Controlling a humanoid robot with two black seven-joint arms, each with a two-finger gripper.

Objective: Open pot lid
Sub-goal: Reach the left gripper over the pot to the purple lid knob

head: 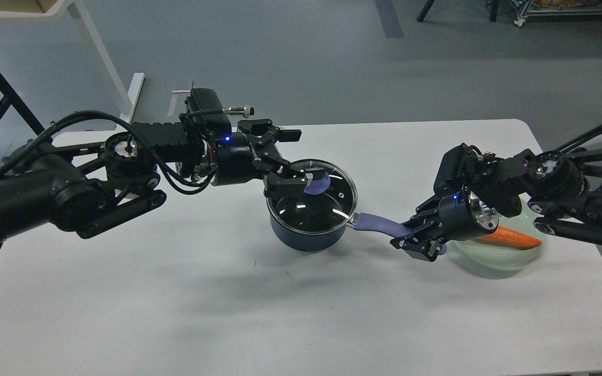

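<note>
A dark blue pot (309,237) stands mid-table with a glass lid (327,203) on it. The lid's purple knob (319,184) is partly hidden by my left gripper. My left gripper (293,159) is open, its fingers spread wide just left of and above the knob, not closed on it. The pot's purple handle (379,223) points right. My right gripper (411,237) is shut on the end of that handle.
A pale green plate (505,258) with an orange carrot (512,238) lies at the right, partly under my right arm. White table legs and a black frame stand beyond the table's far left.
</note>
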